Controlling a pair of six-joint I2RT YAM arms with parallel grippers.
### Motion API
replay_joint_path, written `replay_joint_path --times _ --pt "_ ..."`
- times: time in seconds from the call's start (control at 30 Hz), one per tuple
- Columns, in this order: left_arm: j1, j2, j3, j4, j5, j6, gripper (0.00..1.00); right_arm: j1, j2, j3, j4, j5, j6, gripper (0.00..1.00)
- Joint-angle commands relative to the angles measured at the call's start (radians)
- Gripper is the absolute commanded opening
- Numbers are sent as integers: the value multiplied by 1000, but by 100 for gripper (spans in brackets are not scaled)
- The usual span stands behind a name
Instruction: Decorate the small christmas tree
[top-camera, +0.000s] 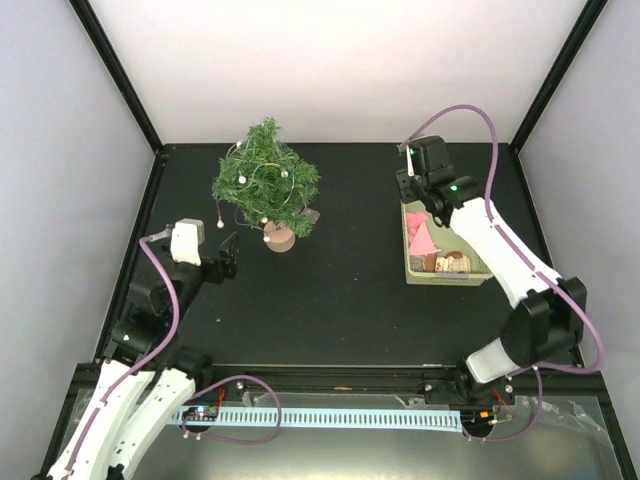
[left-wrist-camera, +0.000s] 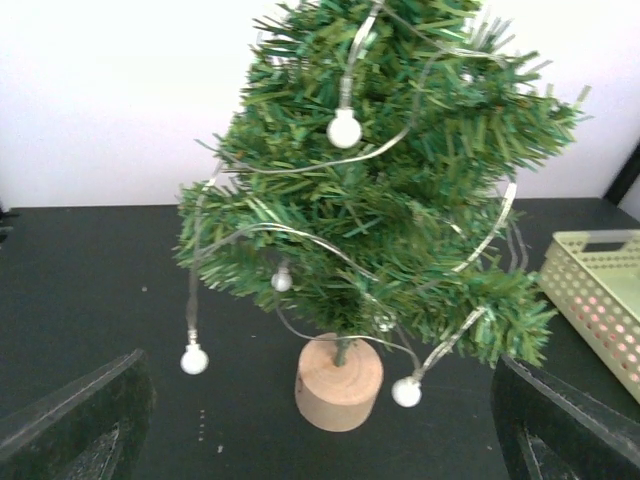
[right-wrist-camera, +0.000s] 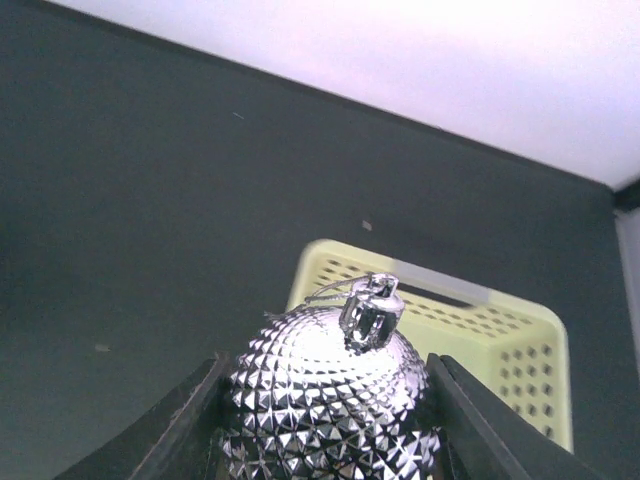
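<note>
The small christmas tree (top-camera: 265, 180) stands at the back left of the black table on a round wooden base (top-camera: 279, 238). A thin wire with white bead lights (left-wrist-camera: 344, 129) is wound round its branches. My left gripper (top-camera: 226, 258) hovers just left of the tree, facing it, open and empty. In the left wrist view its dark fingers (left-wrist-camera: 80, 420) frame the tree (left-wrist-camera: 380, 190) and base (left-wrist-camera: 338, 385). My right gripper (right-wrist-camera: 325, 420) is shut on a faceted silver bauble (right-wrist-camera: 330, 400) with its cap and thread loop upward. It is held above the far end of the basket (top-camera: 410, 240).
The pale green lattice basket (right-wrist-camera: 500, 330) sits at the right of the table and holds a pink item (top-camera: 421, 235) and a brownish item (top-camera: 452, 263). In the left wrist view the basket (left-wrist-camera: 600, 290) is to the tree's right. White walls enclose the table.
</note>
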Motion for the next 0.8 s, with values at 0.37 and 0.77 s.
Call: replay_joint_path --times 0.37,0.77 --pt "-4 107 60 139 615 -286 64 121 -290 -195 214 -796 68 41" --pt "-10 246 16 465 947 -619 42 216 -354 -387 486 -1148 104 39"
